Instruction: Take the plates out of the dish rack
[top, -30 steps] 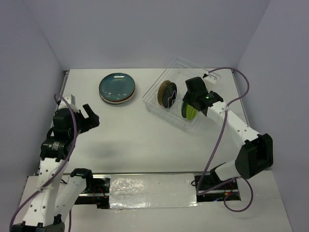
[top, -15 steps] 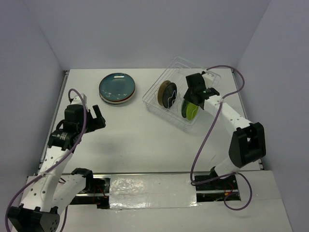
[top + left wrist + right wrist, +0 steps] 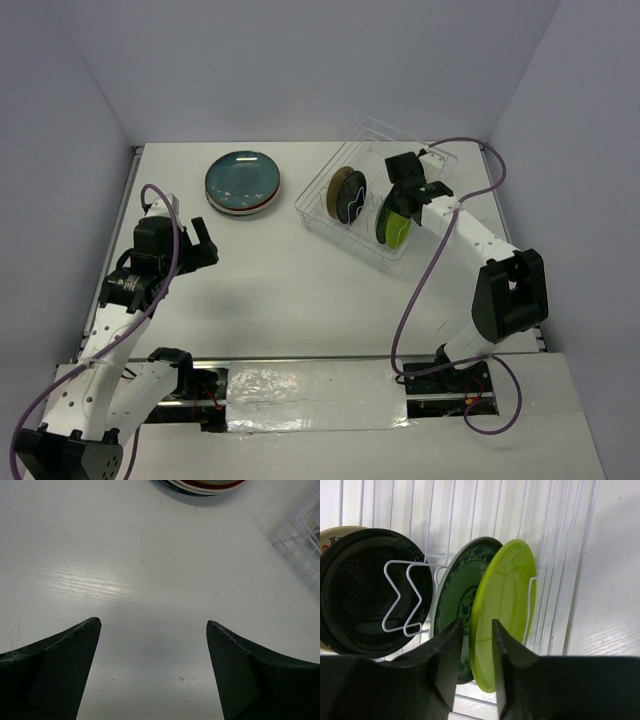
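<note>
I am picking the next plate: my right hand sits narrow around the rim of the lime green plate standing in the dish rack, and I cannot tell if it pinches yet, so next I squeeze and lift straight up.

On the white table, at far right, a clear plastic dish rack with wire dividers. Upright in it, left to right in the right wrist view: dark round plate, green patterned plate, lime green plate. Well apart to the rack's left, a flat teal-topped stack of round plates.
</note>
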Controlling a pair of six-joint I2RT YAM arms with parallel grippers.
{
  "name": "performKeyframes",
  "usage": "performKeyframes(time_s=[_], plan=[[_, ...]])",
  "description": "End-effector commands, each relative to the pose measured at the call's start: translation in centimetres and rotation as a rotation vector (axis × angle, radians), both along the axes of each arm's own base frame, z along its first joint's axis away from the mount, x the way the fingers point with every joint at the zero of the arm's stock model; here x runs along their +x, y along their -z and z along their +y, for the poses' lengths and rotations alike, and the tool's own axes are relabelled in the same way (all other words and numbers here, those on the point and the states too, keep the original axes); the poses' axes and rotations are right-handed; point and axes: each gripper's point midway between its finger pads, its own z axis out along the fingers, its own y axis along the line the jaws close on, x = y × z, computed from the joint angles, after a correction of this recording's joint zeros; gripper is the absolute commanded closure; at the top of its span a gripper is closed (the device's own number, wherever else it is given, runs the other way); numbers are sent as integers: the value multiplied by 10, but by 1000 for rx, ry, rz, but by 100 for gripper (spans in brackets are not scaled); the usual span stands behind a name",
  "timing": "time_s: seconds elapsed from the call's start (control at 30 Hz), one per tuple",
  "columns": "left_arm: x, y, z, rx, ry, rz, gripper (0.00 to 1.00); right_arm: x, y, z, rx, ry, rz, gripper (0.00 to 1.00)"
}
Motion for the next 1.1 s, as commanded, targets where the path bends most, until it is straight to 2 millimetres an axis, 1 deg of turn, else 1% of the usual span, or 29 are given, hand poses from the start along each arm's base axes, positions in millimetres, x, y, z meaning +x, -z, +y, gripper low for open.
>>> performKeyframes(time_s=[0.0,0.03,0.07,0.2,0.27,0.3,0.33,0.37,0.4,0.43,0.5,0.7,0.73,0.77,0.83,0.87,0.9,0.93,0.97,1.0,1.03,1.07], plan=[[4,-17,2,19,-5,-59,0,3,4,-6,-2,41,-3,69],[4,-17,2,19,-6,-60,1,2,3,-5,7,40,-7,74],[4,-17,2,19,-6,-60,0,1,3,-5,10,39,-7,76],[4,-16,2,21,-10,-53,0,-3,-8,-6,24,38,-36,77],[3,-17,2,24,-9,-58,0,-4,-10,-6,27,36,-39,78],[3,-17,2,23,-10,-58,0,-5,-13,-6,29,34,-47,85],[3,-18,1,22,-10,-62,1,-6,-13,-4,37,29,-47,88],[2,-18,2,25,-13,-62,0,-7,-13,-4,40,25,-47,94],[2,-18,2,25,-14,-64,1,-8,-14,-4,47,25,-48,95],[2,-19,2,24,-15,-66,1,-9,-21,-2,64,24,-66,97],[1,-19,2,24,-15,-68,1,-12,-28,-1,85,17,-86,98],[1,-20,1,28,-17,-71,1,-21,-87,-2,137,11,-210,99],[0,-21,1,26,-16,-72,0,-24,-103,-4,151,11,-244,100],[1,-21,1,28,-14,-75,1,-26,-112,-2,158,2,-262,100],[1,-22,-1,24,-5,-74,1,-30,-135,1,182,-30,-319,100],[1,-27,-1,22,-10,-73,1,-37,-153,7,191,-105,-366,100],[1,-27,-1,17,-19,-57,1,-41,-166,12,196,-158,-407,100],[0,-29,0,6,-36,-45,0,-42,-184,19,205,-215,-469,100],[2,-46,-4,-39,-52,-62,0,-53,-201,31,207,-295,-515,100],[-1,-50,-7,-62,-55,-47,0,-58,-208,40,132,-405,-538,100],[2,-57,-11,-94,-58,-45,0,-67,-222,54,100,-495,-563,100],[1,-78,-18,-172,-75,-65,1,-82,-221,86,-26,-684,-562,100]])
